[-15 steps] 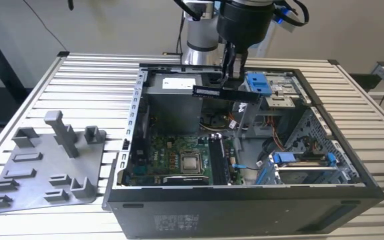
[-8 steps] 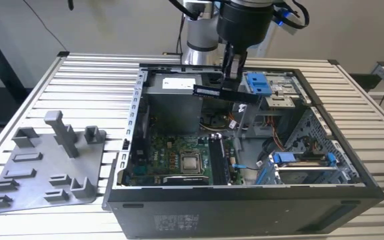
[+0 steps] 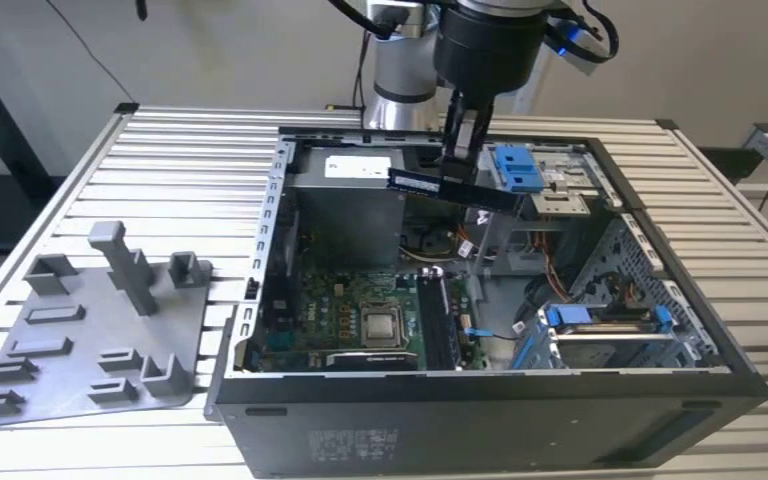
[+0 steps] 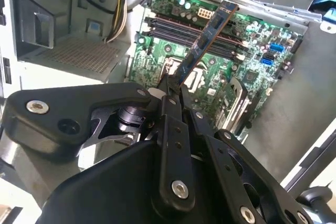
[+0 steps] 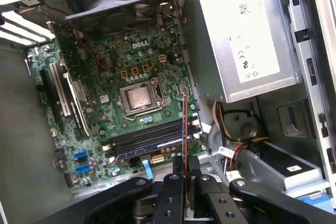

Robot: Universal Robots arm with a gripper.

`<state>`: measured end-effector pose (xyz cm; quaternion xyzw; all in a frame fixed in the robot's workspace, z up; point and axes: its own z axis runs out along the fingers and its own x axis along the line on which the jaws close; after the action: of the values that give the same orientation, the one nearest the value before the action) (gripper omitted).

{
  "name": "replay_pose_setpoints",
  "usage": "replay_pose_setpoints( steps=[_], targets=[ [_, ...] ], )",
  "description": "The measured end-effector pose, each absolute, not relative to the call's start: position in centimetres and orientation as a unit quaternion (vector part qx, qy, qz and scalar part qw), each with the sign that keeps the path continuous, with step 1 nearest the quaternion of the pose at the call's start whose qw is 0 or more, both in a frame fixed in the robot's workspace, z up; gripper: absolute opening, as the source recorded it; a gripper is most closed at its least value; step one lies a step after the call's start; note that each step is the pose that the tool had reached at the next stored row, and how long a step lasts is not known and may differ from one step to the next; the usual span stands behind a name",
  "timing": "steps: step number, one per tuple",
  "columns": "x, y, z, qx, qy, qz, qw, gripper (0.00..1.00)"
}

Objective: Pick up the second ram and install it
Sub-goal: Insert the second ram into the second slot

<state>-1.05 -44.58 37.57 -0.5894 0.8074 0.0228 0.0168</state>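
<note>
While the tray [image 3: 84, 335] sits on the table [image 3: 184, 150] at the exterior view's left, the gripper [image 3: 460, 158] hangs over the open case [image 3: 491, 420], clamped on the ram [image 3: 454, 188], which is held tilted in the air above the motherboard [image 3: 344, 320], clear of its slots [image 3: 435, 318]

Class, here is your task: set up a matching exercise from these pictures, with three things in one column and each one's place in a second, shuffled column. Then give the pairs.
Things
1. second ram
2. grey tray
3. motherboard

Places
A. on the slatted table, at the exterior view's left of the computer case
B. inside the case, at its bottom
C. clamped in the gripper, tilted, above the open case

Pairs: 1-C; 2-A; 3-B
</note>
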Motion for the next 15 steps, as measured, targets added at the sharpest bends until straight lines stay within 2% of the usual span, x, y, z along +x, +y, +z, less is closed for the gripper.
replay_pose_setpoints(
  steps=[15],
  targets=[
    [-1.06,-44.58,37.18,-0.524,0.852,0.021,0.019,0.14]
  ],
)
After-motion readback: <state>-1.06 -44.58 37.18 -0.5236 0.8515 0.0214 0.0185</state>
